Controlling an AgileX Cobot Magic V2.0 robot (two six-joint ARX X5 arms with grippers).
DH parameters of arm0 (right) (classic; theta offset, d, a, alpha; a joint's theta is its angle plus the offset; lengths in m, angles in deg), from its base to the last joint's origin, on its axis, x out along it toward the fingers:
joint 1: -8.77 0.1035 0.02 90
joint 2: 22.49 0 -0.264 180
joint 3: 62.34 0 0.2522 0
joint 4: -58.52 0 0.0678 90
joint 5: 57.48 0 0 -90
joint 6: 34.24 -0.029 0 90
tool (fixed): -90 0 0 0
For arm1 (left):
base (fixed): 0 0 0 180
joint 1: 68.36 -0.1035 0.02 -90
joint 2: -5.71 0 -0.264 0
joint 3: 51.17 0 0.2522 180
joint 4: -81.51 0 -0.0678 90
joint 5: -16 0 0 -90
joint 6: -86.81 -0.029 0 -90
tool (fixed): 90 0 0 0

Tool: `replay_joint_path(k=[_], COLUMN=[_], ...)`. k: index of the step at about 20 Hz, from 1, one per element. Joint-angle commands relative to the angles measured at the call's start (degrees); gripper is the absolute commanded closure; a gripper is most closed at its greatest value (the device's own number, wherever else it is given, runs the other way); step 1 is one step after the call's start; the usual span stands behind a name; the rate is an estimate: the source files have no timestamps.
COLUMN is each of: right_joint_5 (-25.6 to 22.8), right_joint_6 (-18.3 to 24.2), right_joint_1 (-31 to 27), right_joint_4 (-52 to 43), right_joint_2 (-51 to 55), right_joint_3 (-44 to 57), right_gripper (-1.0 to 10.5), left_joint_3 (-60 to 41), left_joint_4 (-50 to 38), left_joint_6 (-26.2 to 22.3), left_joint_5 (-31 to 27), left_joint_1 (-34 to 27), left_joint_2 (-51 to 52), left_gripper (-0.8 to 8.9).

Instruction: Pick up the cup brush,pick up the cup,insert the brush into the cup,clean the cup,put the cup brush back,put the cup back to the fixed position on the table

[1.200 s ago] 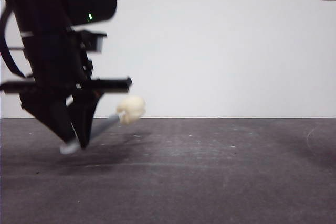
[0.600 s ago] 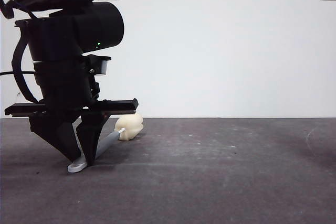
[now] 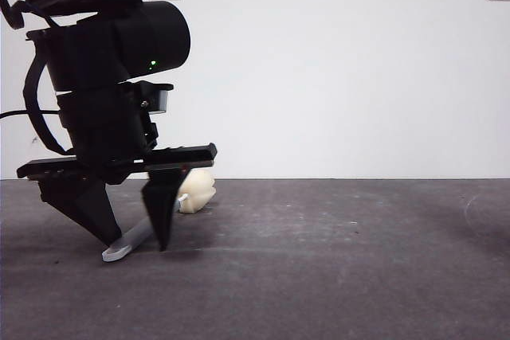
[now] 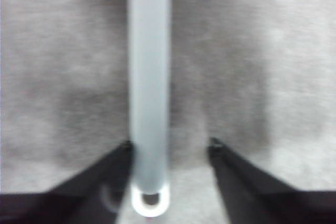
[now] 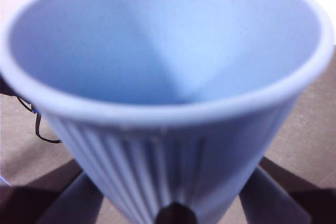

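Two claws, one brush, one cup, counted across the views. At left of the front frame: left claw (image 3: 135, 244), tips lowered to the worktop (image 3: 335, 276), jaws parted and straddling the cup brush (image 3: 131, 240); handle lying flat between them, no longer pinched, touching one jaw and clear of the other in the left wrist view (image 4: 169, 145). Long axis of the brush (image 4: 149, 77) running straight away from the claw's wrist, white looped end nearest the tips, cream sponge head (image 3: 196, 190) beyond, toward the frame's centre and the rear wall. Relation governing the coming move: brush directly beneath and between the open jaws, so a plain upward retreat judged enough to leave it in place. Centre and right of the front frame: bare worktop, no cup visible there. Right wrist view: right claw (image 5: 173, 203) clenched around the lower ribbed wall of the cup (image 5: 168, 77), mouth facing the camera, held above the worktop. Step in hand, as judged: brush being put back; cup return not yet done.
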Motion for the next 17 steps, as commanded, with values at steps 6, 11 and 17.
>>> replay_joint_path(k=[6, 11, 17], right_joint_5=[-0.2, -0.1, -0.2], right_joint_6=[-0.6, -0.3, 5.7], right_joint_1=[0.1, 0.1, 0.0], right_joint_4=[-1.3, -8.1, -18.4], right_joint_2=[-1.9, -7.4, -21.5], right_joint_3=[0.0, 0.0, 1.0], right_gripper=[9.6, 9.6, 9.6], left_joint_3=[-1.4, -1.4, -1.4], left_joint_4=[2.5, 2.3, 4.0], left_joint_6=[-3.3, -6.5, -9.9], left_joint_5=[-0.3, -0.3, -0.3], left_joint_1=[-0.4, -0.3, -0.3], left_joint_2=[2.9, 13.1, 32.4], left_gripper=[4.04, 4.04, 4.04])
